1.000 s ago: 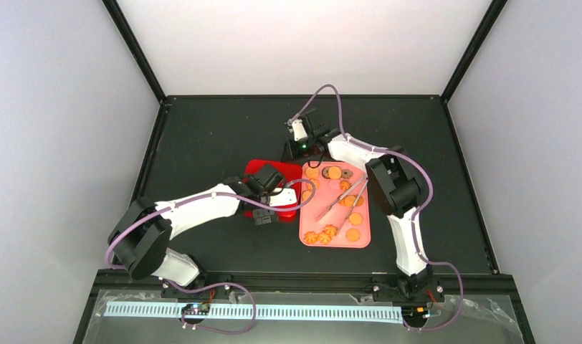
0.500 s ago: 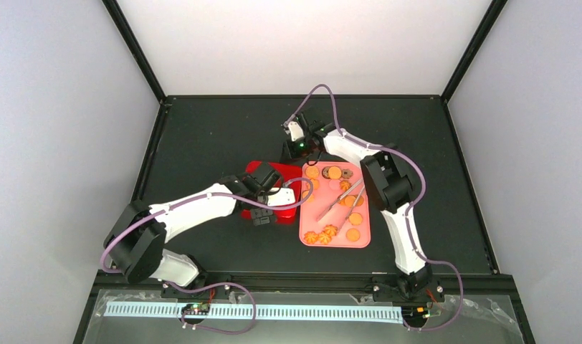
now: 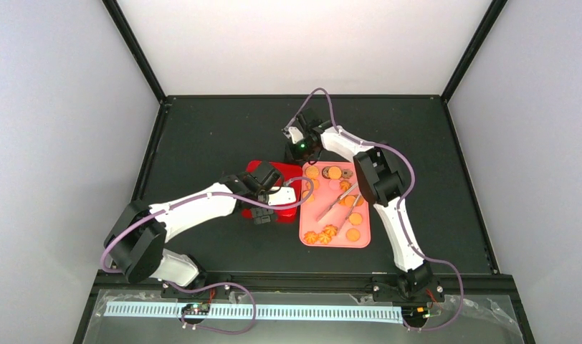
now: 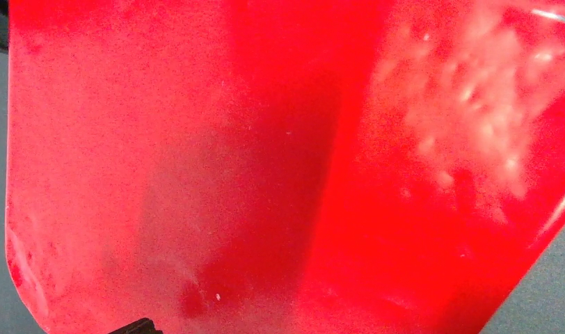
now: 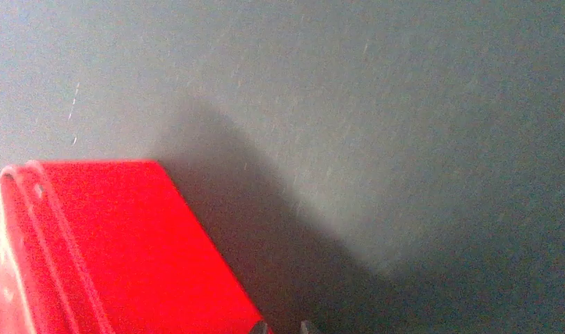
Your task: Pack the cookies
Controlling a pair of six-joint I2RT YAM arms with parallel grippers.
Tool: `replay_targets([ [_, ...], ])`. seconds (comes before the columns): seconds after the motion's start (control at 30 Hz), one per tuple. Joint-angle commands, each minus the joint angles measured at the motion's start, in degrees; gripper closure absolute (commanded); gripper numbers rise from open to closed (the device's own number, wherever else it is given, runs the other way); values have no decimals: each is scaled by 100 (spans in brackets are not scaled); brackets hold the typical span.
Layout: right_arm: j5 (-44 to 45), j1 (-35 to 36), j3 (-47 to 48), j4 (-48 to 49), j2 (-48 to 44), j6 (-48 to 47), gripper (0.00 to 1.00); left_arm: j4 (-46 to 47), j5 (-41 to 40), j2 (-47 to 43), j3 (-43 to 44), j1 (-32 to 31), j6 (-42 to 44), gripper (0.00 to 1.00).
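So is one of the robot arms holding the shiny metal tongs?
No, the shiny metal tongs lie loose on the flat pink tray among the small round orange cookies, with nothing gripping them.

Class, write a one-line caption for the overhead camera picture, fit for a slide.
Two robot arms reach to a red box beside a pink tray of cookies and tongs.

Mostly orange cookies [image 3: 334, 173] lay scattered on a pink tray [image 3: 364, 242] (metal tongs [image 3: 342, 203] among them). A red container [image 3: 256, 170] sat just beside it.
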Motion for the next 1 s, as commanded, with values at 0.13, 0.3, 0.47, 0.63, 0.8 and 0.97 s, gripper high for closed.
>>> replay_targets([
  [0.13,-1136,19,-1037,135,-629,-488,87,301,60,64,335,60,-2,3],
  [0.3,-1578,31,-1353,310,-787,-506,90,194,134,88,376,67,-48,3],
  [0.47,-1303,20,-1512,283,-899,-552,90,235,123,101,305,104,-108,3],
  [0.63,518,-45,-1378,470,-1250,-141,64,80,295,22,342,104,-311,1],
  [0.8,1490,-306,-1633,1336,-1927,682,45,-74,467,-159,314,110,-361,1],
  [0.97,1903,-308,-1656,1414,-2412,632,40,-376,814,-260,425,183,-323,1],
])
